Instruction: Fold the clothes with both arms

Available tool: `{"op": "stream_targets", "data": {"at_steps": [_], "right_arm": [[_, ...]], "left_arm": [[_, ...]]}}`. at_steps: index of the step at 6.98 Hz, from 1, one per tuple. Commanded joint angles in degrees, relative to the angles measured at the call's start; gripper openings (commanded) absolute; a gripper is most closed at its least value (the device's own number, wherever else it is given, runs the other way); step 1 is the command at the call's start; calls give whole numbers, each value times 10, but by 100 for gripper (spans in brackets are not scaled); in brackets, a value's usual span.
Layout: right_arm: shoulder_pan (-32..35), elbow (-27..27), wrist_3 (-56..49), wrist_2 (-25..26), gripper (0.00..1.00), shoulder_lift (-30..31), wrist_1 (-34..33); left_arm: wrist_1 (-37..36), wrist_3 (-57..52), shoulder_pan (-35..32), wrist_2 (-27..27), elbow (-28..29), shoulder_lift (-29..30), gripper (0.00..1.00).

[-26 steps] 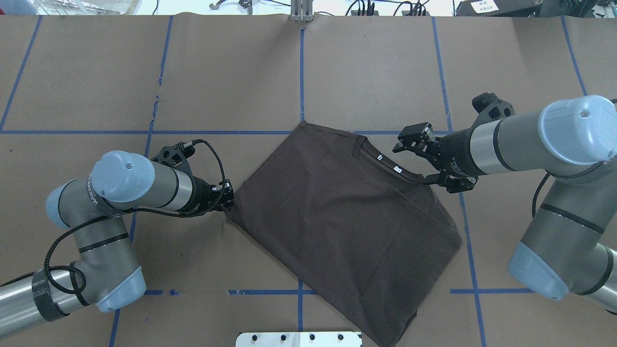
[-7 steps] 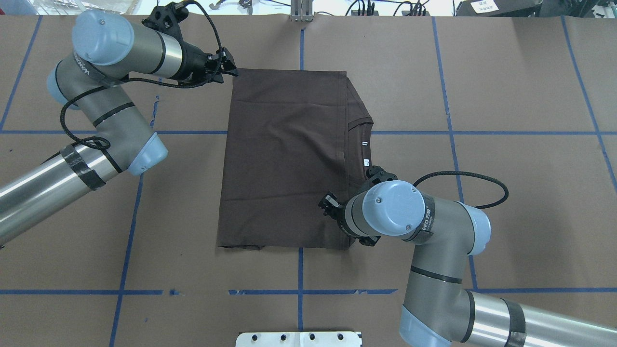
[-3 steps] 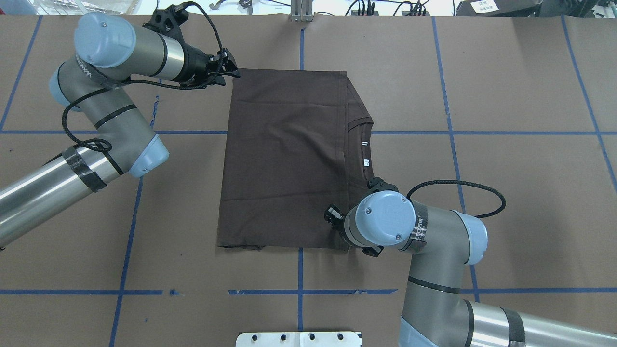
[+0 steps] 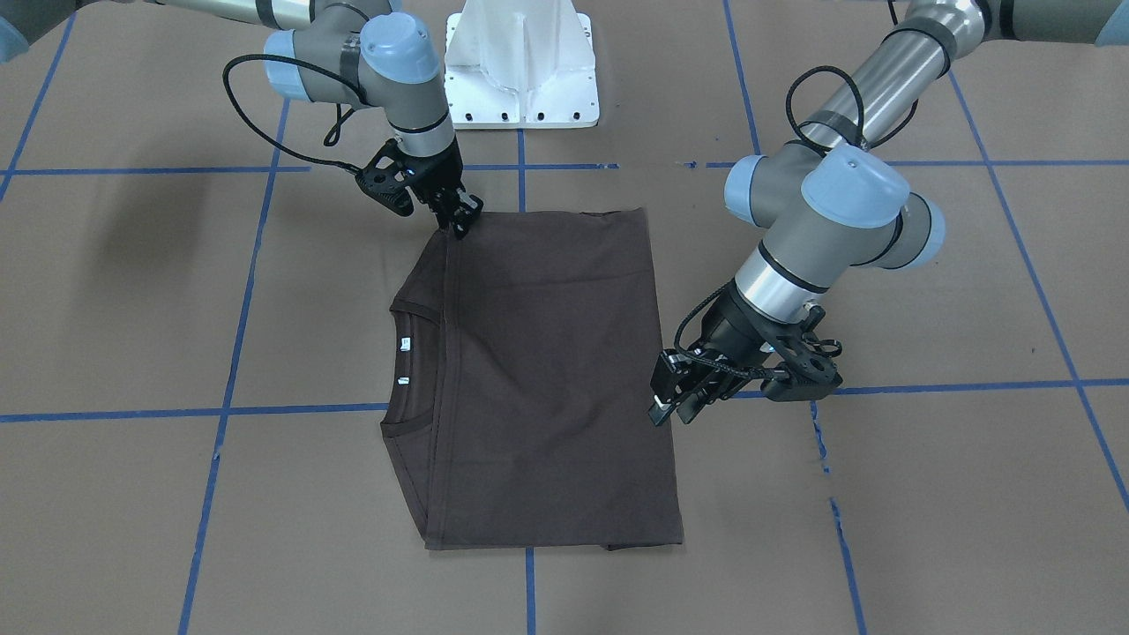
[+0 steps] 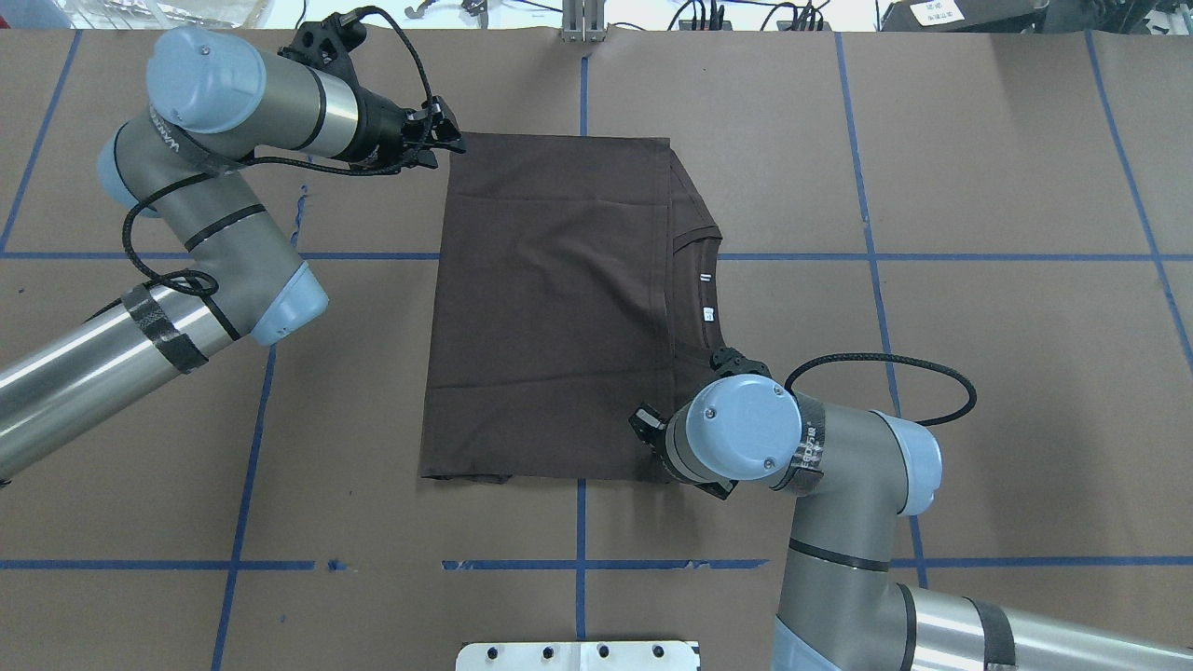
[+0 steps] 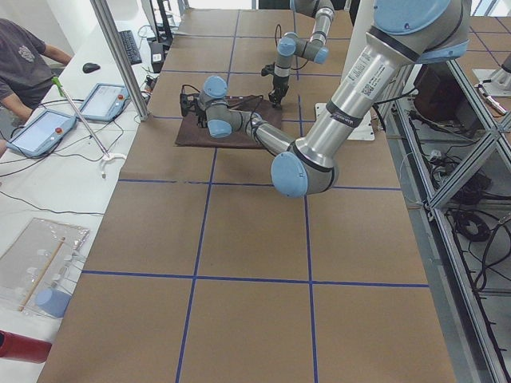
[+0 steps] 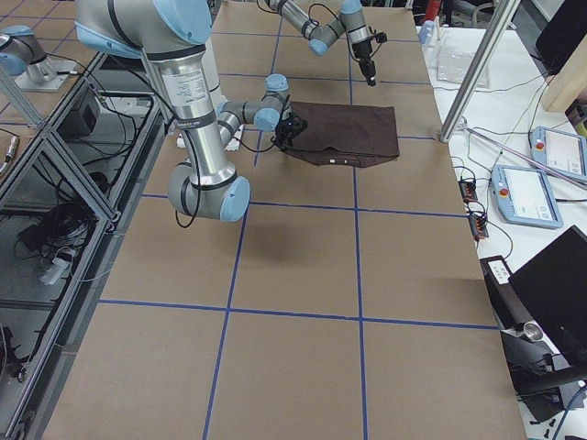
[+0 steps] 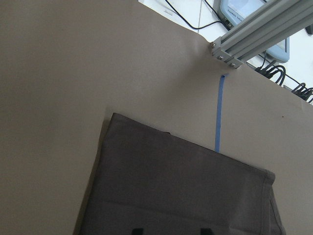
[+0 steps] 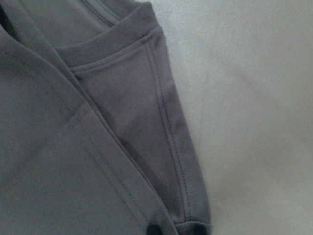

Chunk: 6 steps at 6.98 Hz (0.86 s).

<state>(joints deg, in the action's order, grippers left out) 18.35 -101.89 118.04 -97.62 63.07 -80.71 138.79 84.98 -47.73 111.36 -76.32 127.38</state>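
Observation:
The dark brown t-shirt lies flat and folded lengthwise on the table, with its collar and white neck tags at the overhead view's right edge. My left gripper hovers open and empty just off the shirt's far left corner, and it also shows in the front view. My right gripper sits low at the shirt's near shoulder corner. In the right wrist view its tips stand slightly apart over the cloth. In the overhead view it is hidden under its wrist.
The table is covered in brown paper with blue tape lines. The white pedestal base stands at the robot's edge. An aluminium post stands at the far edge. An operator and tablets are beyond the far side.
The shirt went from lying diagonally, held by the left gripper, to lying square farther out. In the last second the left gripper stayed nearly still and the right arm drew back toward the robot.

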Motion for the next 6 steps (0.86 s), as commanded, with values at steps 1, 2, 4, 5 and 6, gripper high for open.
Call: {"op": "stream_targets", "data": {"at_steps": [1,2,4,5,6], "right_arm": [[0,-1,0,0,0,3,0],[0,-2,0,0,0,2,0],[1,-10,0,-2,0,4,-1],[1,-11,0,-1,28,4,-1],[0,-11,0,1,43,3,-1]], "left_arm": [[-1,0,0,0,-1,1,50],[-1,0,0,1,-2,1,50],[-1,5,0,1,-2,1,50],[-2,5,0,1,-2,1,50],[-2,5,0,1,-2,1,50]]}}
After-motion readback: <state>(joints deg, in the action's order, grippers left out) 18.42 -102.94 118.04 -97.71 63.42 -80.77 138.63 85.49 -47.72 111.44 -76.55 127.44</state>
